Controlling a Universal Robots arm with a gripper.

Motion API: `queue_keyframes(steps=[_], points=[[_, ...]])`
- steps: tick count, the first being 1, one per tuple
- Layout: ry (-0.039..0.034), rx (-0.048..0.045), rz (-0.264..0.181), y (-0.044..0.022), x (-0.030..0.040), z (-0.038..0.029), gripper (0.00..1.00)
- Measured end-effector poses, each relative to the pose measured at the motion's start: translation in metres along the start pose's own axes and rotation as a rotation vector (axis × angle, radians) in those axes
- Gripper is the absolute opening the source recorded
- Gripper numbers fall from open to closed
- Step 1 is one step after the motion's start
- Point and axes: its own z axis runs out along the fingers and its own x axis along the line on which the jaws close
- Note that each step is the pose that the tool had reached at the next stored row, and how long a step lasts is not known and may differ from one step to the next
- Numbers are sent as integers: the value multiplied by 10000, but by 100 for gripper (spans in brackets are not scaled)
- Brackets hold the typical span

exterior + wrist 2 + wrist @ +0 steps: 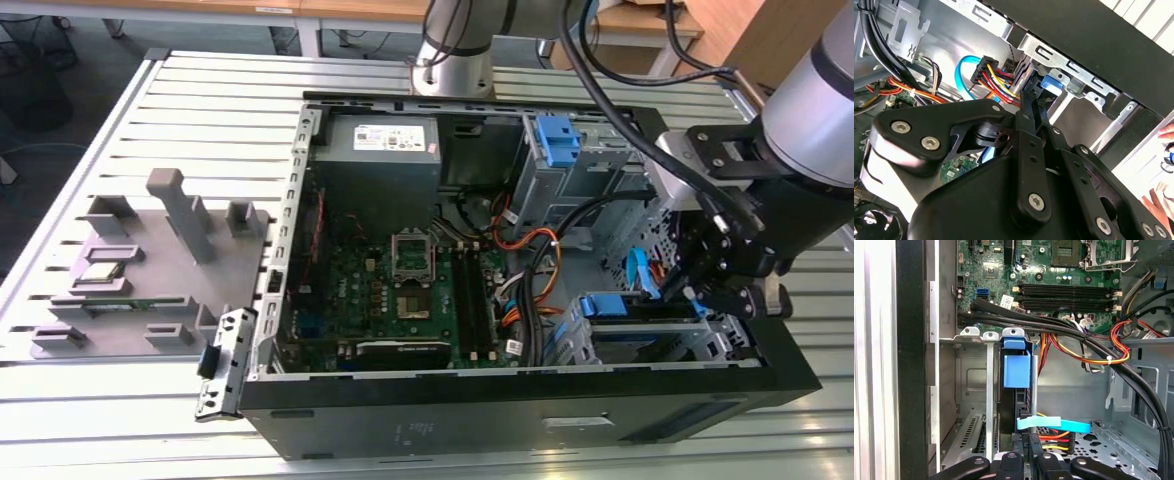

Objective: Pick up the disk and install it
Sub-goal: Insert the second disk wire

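Gripper point(731, 290) sits low in the case's drive cage point(667, 345), at the exterior view's right; it clasps something. Just beside it, the disk point(1017, 371) stands edge-on in its slot. Judged: press straight, keep cables point(1094, 347) clear.
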Motion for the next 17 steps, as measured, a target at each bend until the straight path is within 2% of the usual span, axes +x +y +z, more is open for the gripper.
queue_keyframes(steps=[17], points=[[1, 0, 0, 3, 3, 50, 17]])
